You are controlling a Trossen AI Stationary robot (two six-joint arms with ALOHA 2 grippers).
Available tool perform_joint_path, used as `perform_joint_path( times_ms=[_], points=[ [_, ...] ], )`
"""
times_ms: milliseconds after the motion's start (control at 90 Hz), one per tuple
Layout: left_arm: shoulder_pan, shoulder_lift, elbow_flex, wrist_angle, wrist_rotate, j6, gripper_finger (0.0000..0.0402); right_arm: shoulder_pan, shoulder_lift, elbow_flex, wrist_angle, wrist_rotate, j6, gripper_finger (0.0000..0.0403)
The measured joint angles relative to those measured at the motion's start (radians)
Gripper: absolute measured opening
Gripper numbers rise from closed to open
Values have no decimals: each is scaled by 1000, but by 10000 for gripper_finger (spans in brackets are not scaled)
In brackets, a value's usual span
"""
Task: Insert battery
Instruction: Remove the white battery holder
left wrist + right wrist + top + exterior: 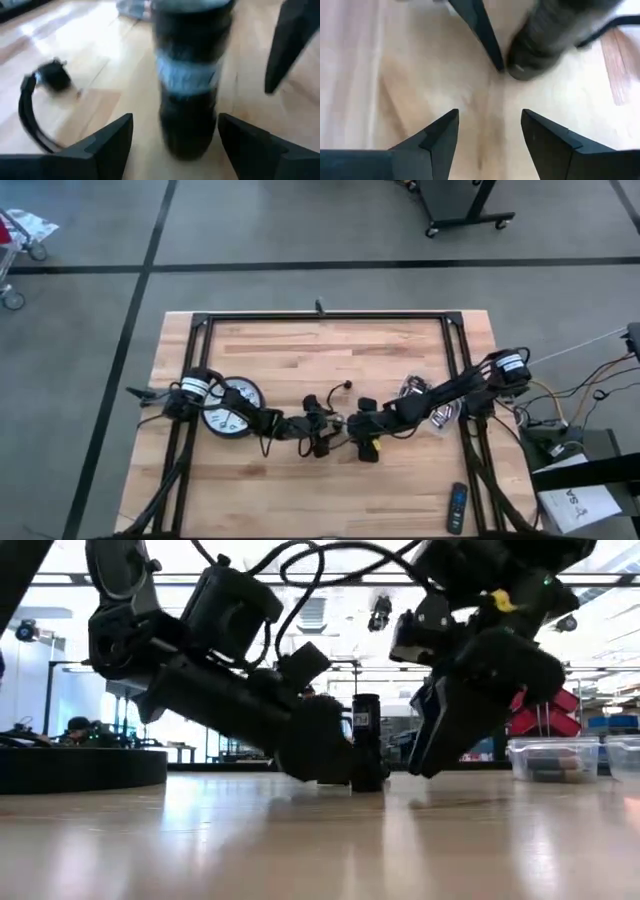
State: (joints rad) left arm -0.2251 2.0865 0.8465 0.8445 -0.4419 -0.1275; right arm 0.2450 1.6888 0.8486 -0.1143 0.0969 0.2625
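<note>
A black cylinder (366, 740) with a grey label band (187, 75) stands upright on its end on the wooden table. My left gripper (175, 125) is open, low over the table, with one finger on each side of the cylinder's lower part. My right gripper (490, 117) is open and holds nothing; it hangs just right of the cylinder (545, 40), tips close to the table. A black strap with a small black piece (50, 77) lies on the table beside the cylinder. I cannot pick out a battery in any view. My left gripper comes at the cylinder level, from the table's left. One fingertip (125, 127) stands clear of its side. The other fingertip (225, 125) lies right by the cylinder's edge, and whether it touches I cannot tell.
A round clock (232, 405) lies under the left arm. A crumpled silvery wrapper (432, 405) lies under the right arm, and a remote control (456, 508) sits near the front right corner. Bare wood (320, 350) stretches toward the far edge.
</note>
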Motion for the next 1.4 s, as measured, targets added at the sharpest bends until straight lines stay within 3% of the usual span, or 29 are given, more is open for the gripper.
perform_joint_path(
  times_ms=[600, 700, 867, 1011, 1200, 1400],
  points=[
    [14, 104, 84, 14, 2, -23, 266, 9, -11, 0, 18, 9, 0, 199],
    [13, 103, 85, 3, 9, -42, 231, 11, -15, 0, 12, 9, 3, 199],
    [11, 100, 86, -38, 20, -69, 118, 20, -35, 2, 10, 8, 7, 199],
    [13, 80, 85, -78, 44, -81, 120, 24, -82, 2, -31, 8, 20, 199],
    [14, -26, 81, -294, 58, -100, 120, 26, -158, 2, -87, 9, 34, 199],
    [14, -195, 124, -827, 106, -181, 120, 26, -159, 2, -23, 23, 3, 199]
  ],
)
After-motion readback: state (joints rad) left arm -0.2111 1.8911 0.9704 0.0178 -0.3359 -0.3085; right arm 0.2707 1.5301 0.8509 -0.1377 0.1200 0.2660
